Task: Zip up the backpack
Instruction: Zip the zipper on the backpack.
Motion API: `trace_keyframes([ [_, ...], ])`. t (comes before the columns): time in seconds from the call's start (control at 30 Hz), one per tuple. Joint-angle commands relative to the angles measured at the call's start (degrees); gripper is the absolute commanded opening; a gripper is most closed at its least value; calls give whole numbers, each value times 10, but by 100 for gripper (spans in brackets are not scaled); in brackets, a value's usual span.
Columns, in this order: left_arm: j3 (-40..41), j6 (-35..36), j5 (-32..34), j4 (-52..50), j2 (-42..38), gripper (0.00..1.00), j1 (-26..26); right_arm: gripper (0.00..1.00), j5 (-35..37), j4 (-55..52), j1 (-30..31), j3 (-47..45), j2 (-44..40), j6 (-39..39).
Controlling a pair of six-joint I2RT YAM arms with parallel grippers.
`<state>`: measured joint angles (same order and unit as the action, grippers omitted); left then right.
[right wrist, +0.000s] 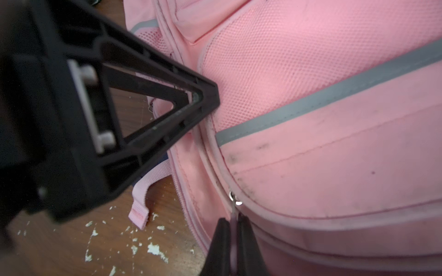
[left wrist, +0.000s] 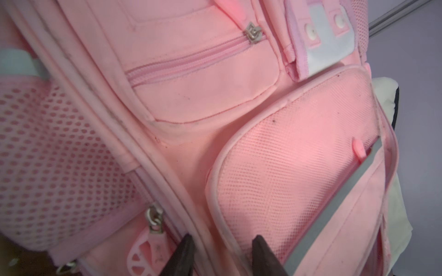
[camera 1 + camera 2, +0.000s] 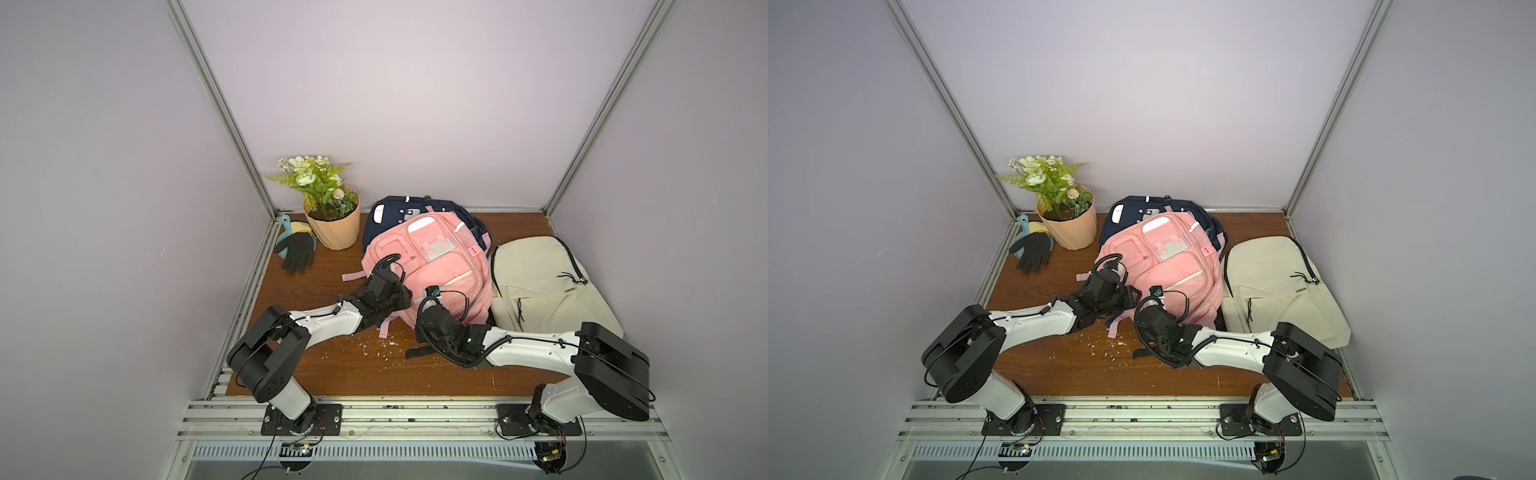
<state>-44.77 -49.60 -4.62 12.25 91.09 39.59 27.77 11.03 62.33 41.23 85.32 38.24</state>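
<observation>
Counted from the left across the desk (image 3: pixel 316 374): one scoop (image 3: pixel 284 239), one glove (image 3: pixel 297 253) laid partly over it, one potted plant (image 3: pixel 332 224), then three packs: a navy pack (image 3: pixel 395 206), a pink pack (image 3: pixel 440 266) and a cream pack (image 3: pixel 540 286). White flecks (image 3: pixel 380 349) are scattered on the wood near the front.

The pink pack is set mid-desk, propped over the navy pack and lying against the cream pack at its side. Both grippers are found at its near end. The left gripper (image 2: pixel 222 240) is pressed to the near-left corner. Its jaws are held apart, astride the pack's piping, and one slider (image 2: pixel 155 221) with a pink tab is seen just beside them, clear of both tips. The right gripper (image 1: pixel 233 241) is placed just beside the left one, at the pack's near edge. Its jaws are clamped together on one pink pull (image 1: pixel 232 213), which is hung from a metal ring on the zip.

A small dark tag (image 3: pixel 570 291) is stitched on the cream pack — its marks are too small to be read.
</observation>
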Motion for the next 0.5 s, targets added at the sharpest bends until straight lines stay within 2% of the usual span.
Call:
trace_keyframes([
  [0.0, -3, -3, -12, 19, 9, 33, 9, 0, -34, 30, 21, 24, -5, -4],
  [0.23, -16, 19, 58, -48, -12, 1, 7, 0, 31, -48, 14, 6, -46, 16],
  [0.47, -6, 28, 69, -60, -23, 0, -14, 0, 30, -95, -32, -48, -107, 55],
])
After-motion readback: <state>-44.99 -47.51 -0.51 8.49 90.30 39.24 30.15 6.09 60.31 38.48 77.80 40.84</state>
